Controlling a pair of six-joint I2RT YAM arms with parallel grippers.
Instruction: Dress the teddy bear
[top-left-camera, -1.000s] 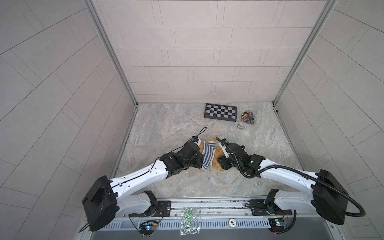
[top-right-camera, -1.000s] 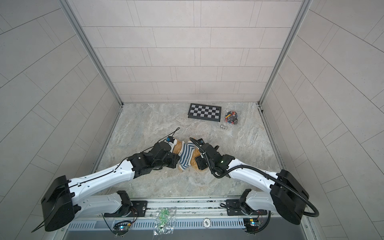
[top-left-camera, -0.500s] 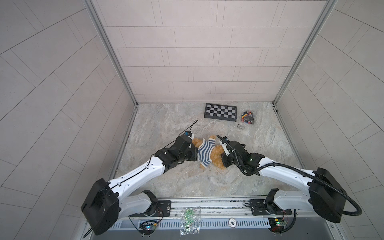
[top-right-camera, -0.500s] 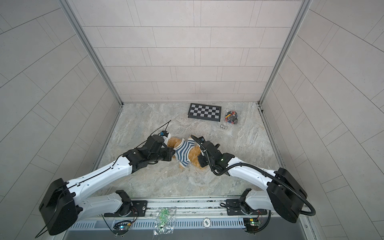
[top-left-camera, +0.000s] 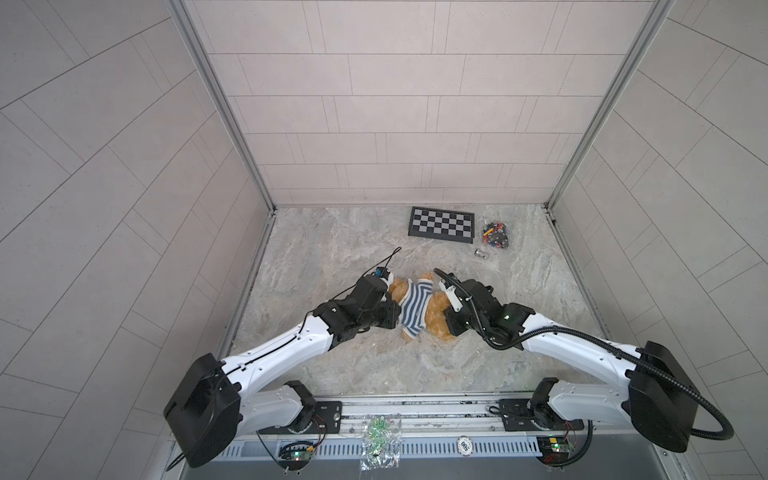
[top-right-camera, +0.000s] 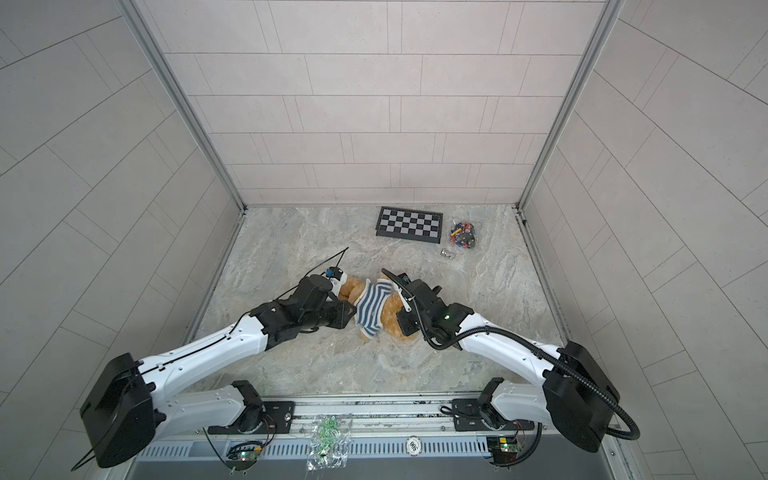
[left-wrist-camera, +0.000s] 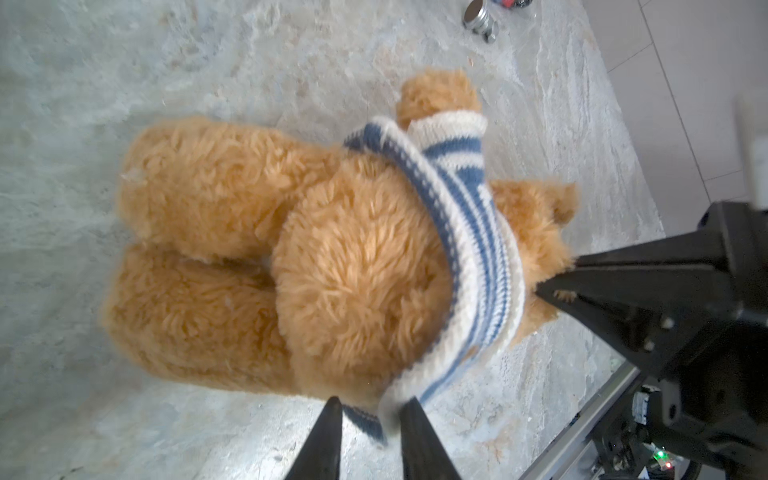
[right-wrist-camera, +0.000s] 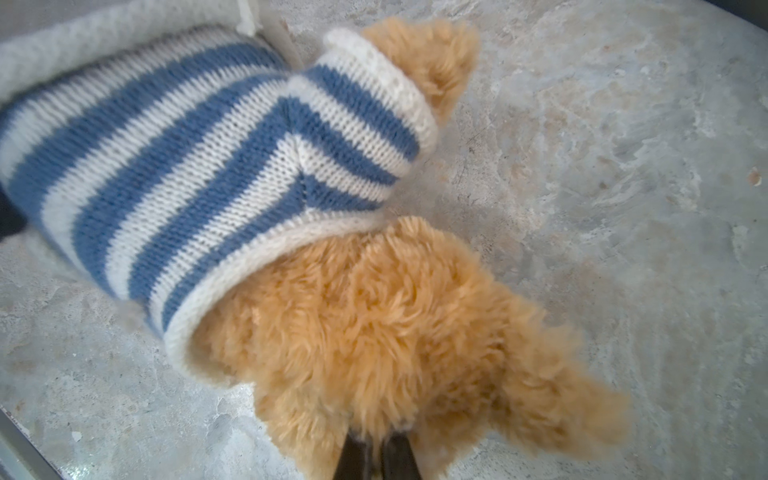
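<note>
now l gripper, reaching low, spread astride sweater hem; r gripper opposite, pinching teddy bear.

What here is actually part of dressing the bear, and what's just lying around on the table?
In the job:
teddy bear
striped sweater, partly on it
left gripper, at the sweater's hem
right gripper, pinching the bear's fur

Just lying about:
checkerboard
bag of small coloured parts
small metal piece beside it
clear bag of green bits

One teddy bear, one striped sweater, one checkerboard, two robot arms.
</note>
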